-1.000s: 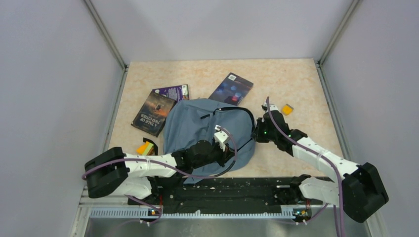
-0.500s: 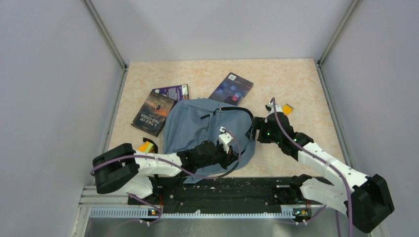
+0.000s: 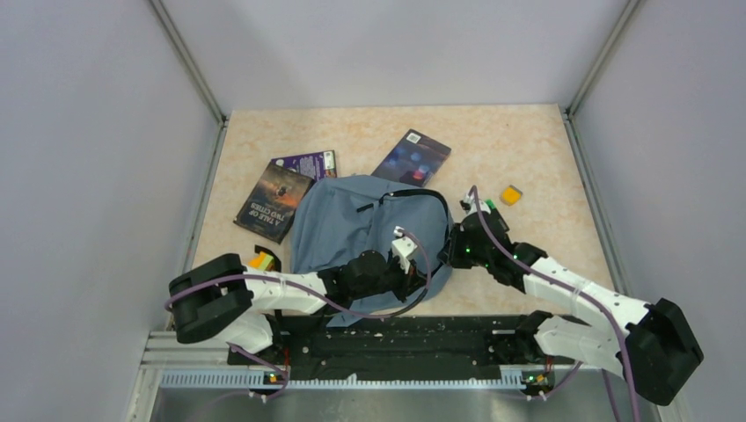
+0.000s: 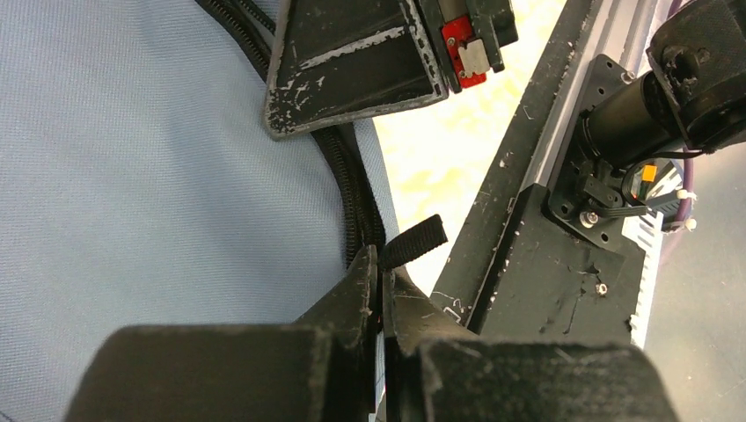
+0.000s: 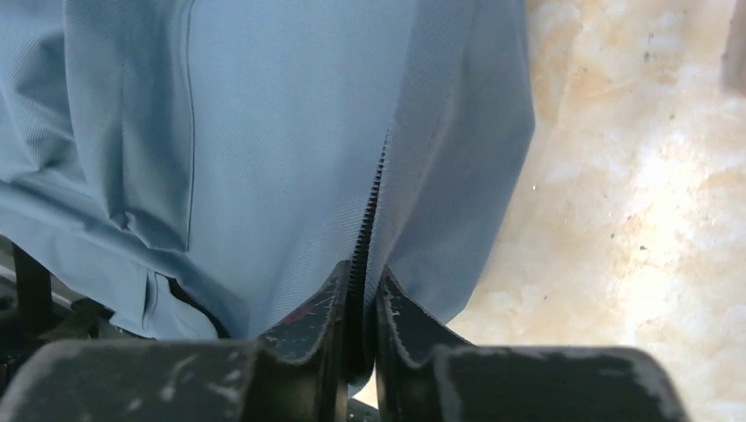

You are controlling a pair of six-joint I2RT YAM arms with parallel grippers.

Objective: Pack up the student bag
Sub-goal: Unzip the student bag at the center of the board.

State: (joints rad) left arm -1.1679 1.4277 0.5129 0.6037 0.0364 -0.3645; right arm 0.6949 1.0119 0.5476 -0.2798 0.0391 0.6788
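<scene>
- Top external: the student bag lay slumped at the near middle of the table. Three books were fanned beyond its far edge: a Tale of Two Cities paperback, a purple book and a dark blue book. An orange block sat to the right. The left gripper and right gripper met at the bag's near-right edge.
- Left wrist: the left gripper was pinched closed on a black zipper pull tab at the end of the zipper.
- Right wrist: the right gripper was clamped tight on the bag's fabric seam along the zipper teeth.
- Handling, as I judge it: the bag looked light, soft and floppy, so it would sag and drag rather than hold its shape. The tab, seam and trim looked like the firmest holds.
</scene>
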